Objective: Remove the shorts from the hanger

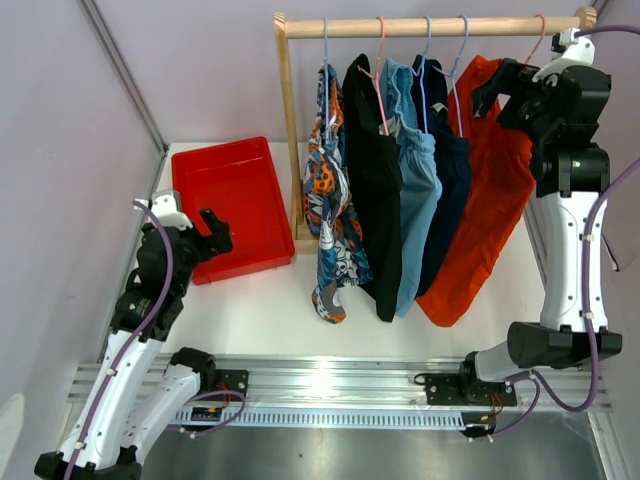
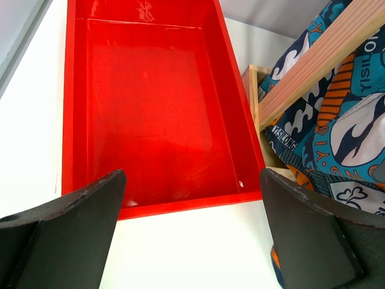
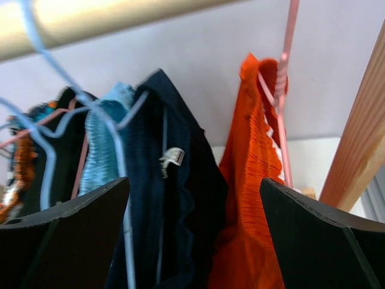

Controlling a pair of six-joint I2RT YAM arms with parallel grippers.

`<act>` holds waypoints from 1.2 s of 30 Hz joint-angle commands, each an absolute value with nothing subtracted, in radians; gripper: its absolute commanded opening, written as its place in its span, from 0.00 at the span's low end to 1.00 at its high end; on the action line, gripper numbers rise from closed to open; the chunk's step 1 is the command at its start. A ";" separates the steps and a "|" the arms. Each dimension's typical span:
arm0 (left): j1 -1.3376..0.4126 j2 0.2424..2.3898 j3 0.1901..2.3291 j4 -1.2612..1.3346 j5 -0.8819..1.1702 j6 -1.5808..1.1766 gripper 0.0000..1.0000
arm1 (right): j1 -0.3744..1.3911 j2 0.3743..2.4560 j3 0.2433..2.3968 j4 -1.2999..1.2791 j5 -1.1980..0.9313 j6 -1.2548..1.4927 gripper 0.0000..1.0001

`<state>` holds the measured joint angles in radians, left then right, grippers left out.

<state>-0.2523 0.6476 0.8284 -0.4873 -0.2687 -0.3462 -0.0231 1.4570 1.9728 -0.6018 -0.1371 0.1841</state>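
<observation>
Five shorts hang on wire hangers from a wooden rail [image 1: 430,27]: patterned blue-orange-white [image 1: 328,200], black [image 1: 375,180], light blue [image 1: 418,190], navy [image 1: 452,180] and orange [image 1: 490,210]. My right gripper [image 1: 497,92] is open, raised beside the top of the orange shorts; its wrist view shows the navy shorts [image 3: 174,205] and orange shorts [image 3: 252,198] between its fingers [image 3: 319,241], with the pink hanger [image 3: 286,90]. My left gripper [image 1: 214,232] is open and empty, high over the near edge of the red tray [image 1: 232,205].
The rack's wooden post [image 1: 290,130] stands just right of the red tray [image 2: 150,102]. In the left wrist view the rack's base bar [image 2: 325,60] and patterned shorts [image 2: 343,138] lie to the right. Grey walls close the left and back.
</observation>
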 commanded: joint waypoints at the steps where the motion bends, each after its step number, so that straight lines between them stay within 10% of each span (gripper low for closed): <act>1: -0.255 0.643 0.844 -0.488 -0.272 -0.324 0.99 | -0.023 1.476 2.040 -0.635 -0.084 0.153 0.97; 36: -0.253 0.646 0.845 -0.489 -0.261 -0.319 0.98 | -0.055 1.571 2.121 -0.678 -0.009 0.118 0.86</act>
